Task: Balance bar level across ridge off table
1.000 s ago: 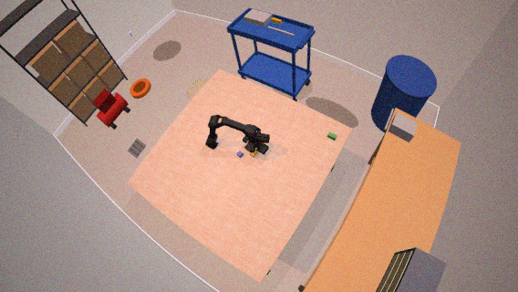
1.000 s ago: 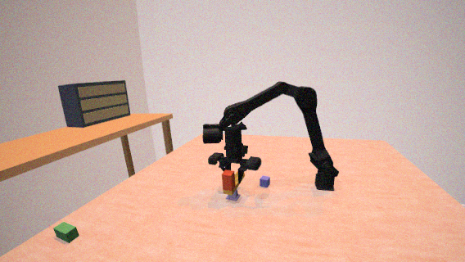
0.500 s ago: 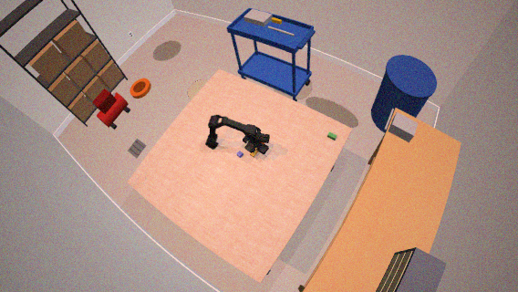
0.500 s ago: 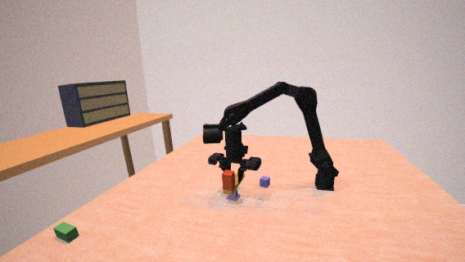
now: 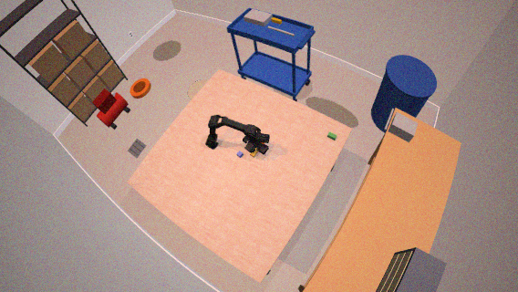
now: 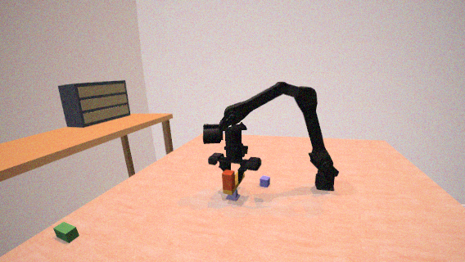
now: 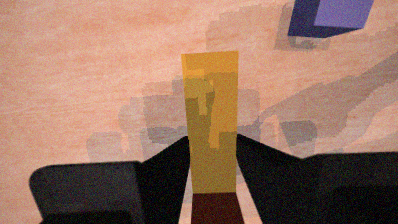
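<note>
A yellow bar with a red block at one end is held between the fingers. My gripper points down and is shut on the bar. The small purple-blue ridge stands on the table under the bar, partly hidden by it in the exterior view and not visible in the wrist view. The bar is clear of the table there. Whether it touches the ridge I cannot tell.
A small purple-blue cube lies on the table between the gripper and the arm's base. A green block lies far off near the table's edge.
</note>
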You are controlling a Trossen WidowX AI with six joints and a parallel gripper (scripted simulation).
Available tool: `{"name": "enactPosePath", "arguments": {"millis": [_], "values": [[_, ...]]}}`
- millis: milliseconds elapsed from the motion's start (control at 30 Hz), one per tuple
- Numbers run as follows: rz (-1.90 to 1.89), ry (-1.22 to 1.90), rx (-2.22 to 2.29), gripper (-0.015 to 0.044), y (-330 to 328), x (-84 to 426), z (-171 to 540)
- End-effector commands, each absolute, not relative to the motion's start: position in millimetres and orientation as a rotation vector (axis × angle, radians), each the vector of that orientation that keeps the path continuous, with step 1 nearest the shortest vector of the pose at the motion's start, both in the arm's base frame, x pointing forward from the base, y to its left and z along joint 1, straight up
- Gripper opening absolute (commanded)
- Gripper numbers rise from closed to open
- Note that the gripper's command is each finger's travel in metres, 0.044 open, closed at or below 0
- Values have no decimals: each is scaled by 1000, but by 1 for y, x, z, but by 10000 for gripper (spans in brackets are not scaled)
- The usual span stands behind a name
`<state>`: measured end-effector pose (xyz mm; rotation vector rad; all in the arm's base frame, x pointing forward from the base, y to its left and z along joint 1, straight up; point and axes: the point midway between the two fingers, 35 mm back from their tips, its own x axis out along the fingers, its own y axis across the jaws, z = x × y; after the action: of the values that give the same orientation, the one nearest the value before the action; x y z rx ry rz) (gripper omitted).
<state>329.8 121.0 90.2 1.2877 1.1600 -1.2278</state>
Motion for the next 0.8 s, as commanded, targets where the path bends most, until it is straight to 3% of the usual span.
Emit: {"name": "enactPosePath", "arguments": {"millis": [0, 767], "values": [[-1234, 1160, 1287, 0, 121, 329, 88], [-1234, 1160, 1287, 0, 120, 329, 90]]}}
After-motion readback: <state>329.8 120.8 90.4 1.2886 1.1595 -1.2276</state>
